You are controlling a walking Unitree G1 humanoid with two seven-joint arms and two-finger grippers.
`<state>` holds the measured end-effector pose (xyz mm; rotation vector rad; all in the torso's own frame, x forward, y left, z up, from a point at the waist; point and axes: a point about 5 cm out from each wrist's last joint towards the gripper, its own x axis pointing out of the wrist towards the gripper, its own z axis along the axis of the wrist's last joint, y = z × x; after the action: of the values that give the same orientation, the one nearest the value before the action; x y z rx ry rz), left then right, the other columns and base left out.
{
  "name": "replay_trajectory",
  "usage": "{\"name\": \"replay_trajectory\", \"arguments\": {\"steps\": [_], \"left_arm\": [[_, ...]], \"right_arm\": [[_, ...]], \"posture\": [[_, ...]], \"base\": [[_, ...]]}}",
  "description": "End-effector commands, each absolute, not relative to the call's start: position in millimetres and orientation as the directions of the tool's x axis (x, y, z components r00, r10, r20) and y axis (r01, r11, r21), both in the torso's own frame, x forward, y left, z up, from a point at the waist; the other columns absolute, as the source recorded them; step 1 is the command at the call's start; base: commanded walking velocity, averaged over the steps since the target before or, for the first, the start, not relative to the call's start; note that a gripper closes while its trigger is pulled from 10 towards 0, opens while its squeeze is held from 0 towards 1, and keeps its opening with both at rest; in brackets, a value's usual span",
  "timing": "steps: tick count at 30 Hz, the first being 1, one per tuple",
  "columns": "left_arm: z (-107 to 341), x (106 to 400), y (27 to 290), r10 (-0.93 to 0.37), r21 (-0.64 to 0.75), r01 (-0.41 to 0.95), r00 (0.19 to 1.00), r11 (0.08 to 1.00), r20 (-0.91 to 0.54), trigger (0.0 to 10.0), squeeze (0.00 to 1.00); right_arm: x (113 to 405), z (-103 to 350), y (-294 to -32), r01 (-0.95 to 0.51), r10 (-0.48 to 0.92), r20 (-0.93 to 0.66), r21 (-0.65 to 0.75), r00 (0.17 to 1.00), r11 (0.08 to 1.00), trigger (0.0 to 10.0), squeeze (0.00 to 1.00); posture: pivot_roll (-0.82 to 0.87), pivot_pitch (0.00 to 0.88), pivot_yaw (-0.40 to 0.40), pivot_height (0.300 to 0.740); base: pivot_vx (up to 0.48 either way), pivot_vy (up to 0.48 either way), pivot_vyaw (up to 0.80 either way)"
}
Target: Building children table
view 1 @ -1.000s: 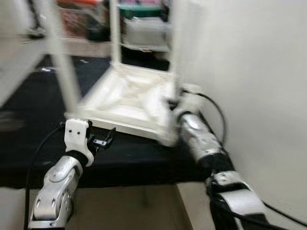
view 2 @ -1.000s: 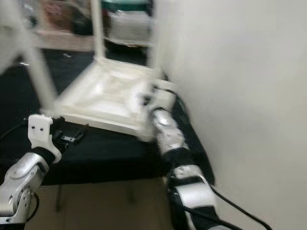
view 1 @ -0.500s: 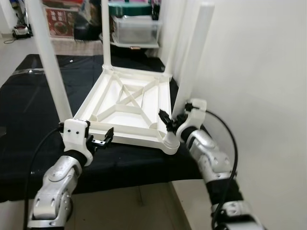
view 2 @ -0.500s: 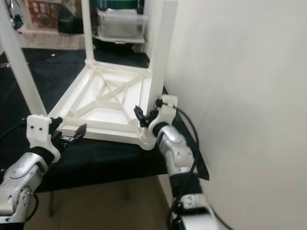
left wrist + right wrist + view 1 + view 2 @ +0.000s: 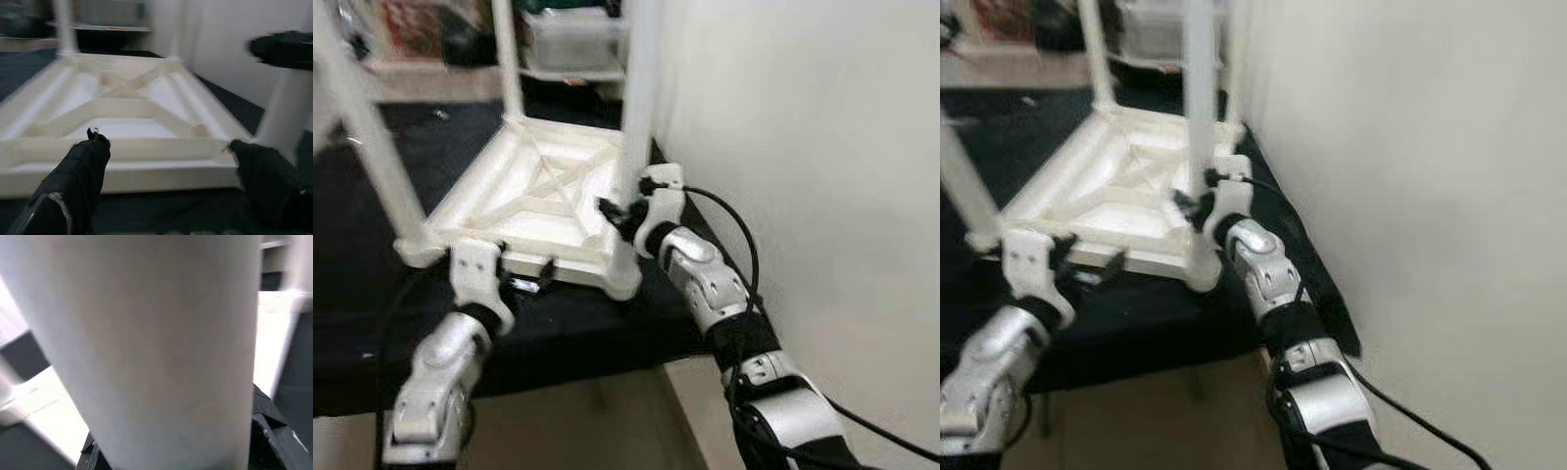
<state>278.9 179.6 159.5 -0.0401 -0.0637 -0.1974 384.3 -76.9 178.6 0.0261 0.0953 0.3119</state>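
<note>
White table (image 5: 538, 196) is seen upside down on black mat (image 5: 372, 294). Right gripper (image 5: 625, 217) is clamped around near-corner leg (image 5: 636, 108). Left gripper (image 5: 166, 161) is spread wide just before the table's near edge.

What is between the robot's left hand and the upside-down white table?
Just bare black cloth: in the left wrist view the open left hand faces the upside-down white plastic table, not touching.

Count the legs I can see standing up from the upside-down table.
4: near-left corner leg, far-left corner leg, far-right corner leg, and near-right corner leg at the right pincer.
</note>
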Motion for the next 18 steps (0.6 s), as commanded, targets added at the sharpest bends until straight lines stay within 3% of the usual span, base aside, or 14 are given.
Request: {"name": "replay_trajectory", "arguments": {"steps": [1,4,8,9,11,12,13,14,15,17,18], "left_arm": [[158.9,278.3,181.2,-0.196,-0.034,0.198,0.979,0.98,0.061,10.0,0.0],[159.6,279.5,179.9,-0.208,-0.033,0.21,0.976,0.977,0.057,10.0,0.0],[160.2,280.5,180.0,-0.21,-0.032,0.212,0.976,0.977,0.055,10.0,0.0],[160.4,281.0,180.3,-0.21,-0.029,0.211,0.976,0.977,0.054,10.0,0.0],[160.5,281.3,180.4,-0.21,-0.027,0.211,0.976,0.977,0.052,10.0,0.0],[160.6,281.5,181.2,-0.207,-0.025,0.209,0.977,0.978,0.051,10.0,0.0],[160.6,281.5,181.2,-0.207,-0.025,0.209,0.977,0.978,0.051,10.0,0.0],[160.6,281.4,182.7,-0.203,-0.022,0.204,0.978,0.979,0.05,10.0,0.0],[160.1,281.1,185.6,-0.197,-0.017,0.198,0.979,0.98,0.047,10.0,0.0],[159.9,281.0,186.3,-0.196,-0.015,0.197,0.979,0.98,0.046,10.0,0.0],[159.8,281.1,187.0,-0.196,-0.014,0.197,0.979,0.98,0.045,10.0,0.0]], "right_arm": [[375.3,118.2,-118.6,-0.033,0.029,-0.367,-0.004,0.93,0.999,0.0,0.0],[365.6,109.8,-154.5,0.29,-0.288,-0.368,-0.049,0.884,0.956,0.0,0.0],[359.2,117.1,-147.4,0.262,-0.276,-0.312,-0.089,0.909,0.961,0.0,0.0],[361.6,126.5,-133.8,0.179,-0.185,-0.288,-0.046,0.94,0.983,10.0,0.0],[363.4,133.4,-124.4,0.132,-0.131,-0.266,-0.018,0.955,0.991,10.0,0.0],[365.2,145.0,-117.7,0.083,-0.081,-0.203,-0.001,0.976,0.997,10.0,0.61],[365.2,145.0,-117.7,0.083,-0.081,-0.203,-0.001,0.976,0.997,10.0,0.61],[369.8,160.8,-104.0,-0.057,0.065,-0.138,0.063,0.988,0.996,10.0,1.0],[374.6,184.1,-85.2,-0.305,0.309,-0.017,0.116,0.951,0.945,10.0,0.0],[375.1,190.3,-81.1,-0.358,0.359,0.018,0.122,0.933,0.926,10.0,0.0],[372.9,197.7,-76.5,-0.47,0.466,0.063,0.119,0.883,0.875,10.0,0.0]], "posture": [[0.05,0.0,-0.103,0.74],[0.05,0.0,-0.095,0.74],[0.04,0.0,-0.086,0.74],[0.04,0.0,-0.089,0.74],[0.05,0.0,-0.09,0.74],[0.06,0.0,-0.095,0.74],[0.06,0.0,-0.095,0.74],[0.07,0.0,-0.096,0.74],[0.08,0.0,-0.094,0.74],[0.08,0.0,-0.094,0.74],[0.09,0.0,-0.099,0.74]], "base": [[0.0,0.0,0.0],[0.0,0.0,0.0],[0.0,0.0,0.0],[0.0,0.0,0.0],[0.0,0.0,0.0],[0.0,0.0,0.0],[0.0,0.0,0.0],[0.0,0.0,0.0],[0.0,0.0,0.0],[0.0,0.0,0.0],[0.0,0.0,0.0]]}}
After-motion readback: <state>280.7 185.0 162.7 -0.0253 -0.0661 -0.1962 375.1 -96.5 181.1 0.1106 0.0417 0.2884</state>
